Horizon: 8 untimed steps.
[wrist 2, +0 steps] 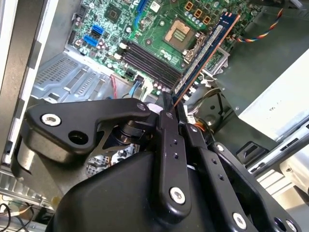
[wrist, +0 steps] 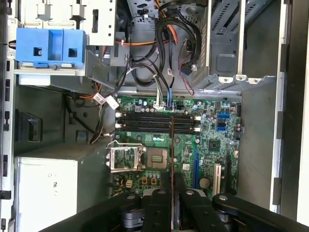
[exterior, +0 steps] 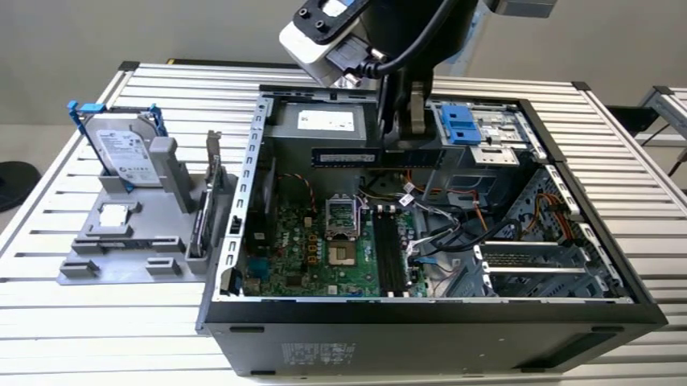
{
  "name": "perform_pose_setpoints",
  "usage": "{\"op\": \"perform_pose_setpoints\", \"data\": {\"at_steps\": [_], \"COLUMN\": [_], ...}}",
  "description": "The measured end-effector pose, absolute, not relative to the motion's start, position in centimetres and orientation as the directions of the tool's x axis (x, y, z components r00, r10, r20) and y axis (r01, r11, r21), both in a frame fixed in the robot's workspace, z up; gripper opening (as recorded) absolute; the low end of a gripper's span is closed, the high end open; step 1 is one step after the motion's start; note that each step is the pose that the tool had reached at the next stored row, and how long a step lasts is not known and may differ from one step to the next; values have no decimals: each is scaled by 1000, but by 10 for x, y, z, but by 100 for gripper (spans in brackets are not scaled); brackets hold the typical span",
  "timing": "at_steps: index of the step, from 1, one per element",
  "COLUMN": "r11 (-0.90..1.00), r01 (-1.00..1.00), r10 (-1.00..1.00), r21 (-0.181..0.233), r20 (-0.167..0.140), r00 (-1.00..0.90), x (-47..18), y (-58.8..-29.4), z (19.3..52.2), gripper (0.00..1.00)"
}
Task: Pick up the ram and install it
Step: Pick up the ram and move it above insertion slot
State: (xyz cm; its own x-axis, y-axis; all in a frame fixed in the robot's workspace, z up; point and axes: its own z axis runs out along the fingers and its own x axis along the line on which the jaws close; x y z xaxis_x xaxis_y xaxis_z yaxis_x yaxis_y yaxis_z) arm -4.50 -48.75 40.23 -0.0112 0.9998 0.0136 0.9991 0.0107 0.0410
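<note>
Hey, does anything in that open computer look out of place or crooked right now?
Only the ram: it hangs above the motherboard, clamped in the gripper, and lies crosswise to the memory slots rather than along them. Nothing looks damaged.

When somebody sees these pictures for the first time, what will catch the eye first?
First, the open computer case in the middle of the table, its green motherboard exposed. Above the board the gripper holds the ram, not yet in the memory slots. On the exterior view's left, a hard drive in a blue bracket stands on a grey stand.
</note>
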Motion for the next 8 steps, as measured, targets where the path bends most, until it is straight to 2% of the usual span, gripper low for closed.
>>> {"op": "perform_pose_setpoints", "data": {"at_steps": [8], "r11": [8], "r01": [999], "r10": [1000], "r21": [41], "r20": [14], "r00": [-8], "x": [-37], "y": [-481], "z": [401], "gripper": [0]}}
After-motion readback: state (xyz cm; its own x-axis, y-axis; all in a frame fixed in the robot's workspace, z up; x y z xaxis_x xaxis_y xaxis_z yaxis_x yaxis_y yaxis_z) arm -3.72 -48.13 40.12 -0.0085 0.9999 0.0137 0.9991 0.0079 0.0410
